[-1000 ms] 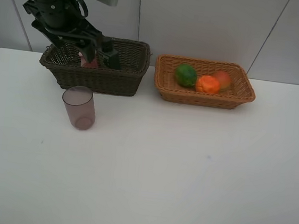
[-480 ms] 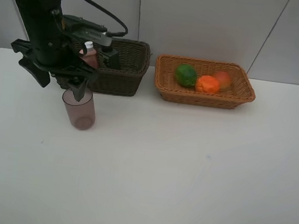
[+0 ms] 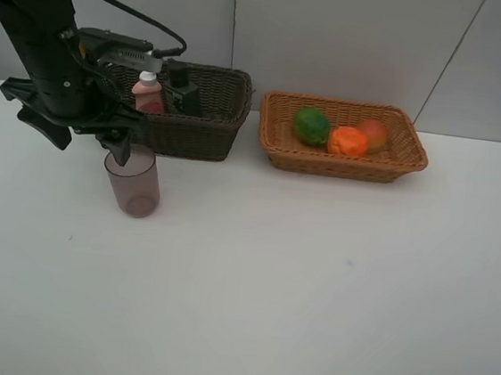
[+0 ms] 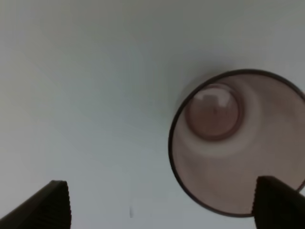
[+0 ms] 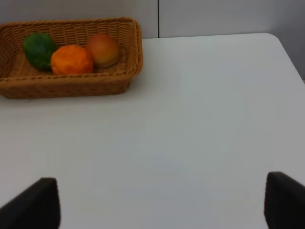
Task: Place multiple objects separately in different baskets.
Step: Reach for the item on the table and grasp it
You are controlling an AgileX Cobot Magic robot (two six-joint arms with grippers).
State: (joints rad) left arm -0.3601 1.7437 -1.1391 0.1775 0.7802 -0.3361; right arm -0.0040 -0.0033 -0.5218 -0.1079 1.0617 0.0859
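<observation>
White table (image 3: 311, 292), mauve cup (image 3: 132, 180) upright, left hand (image 3: 81, 137) wide open, empty, no legible labels

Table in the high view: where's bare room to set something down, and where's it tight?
Free: the white table in front of both baskets, right of the mauve cup. Not the strip between dark basket and tan basket. Crowded: back left, where the open left hand hangs beside the cup.
</observation>
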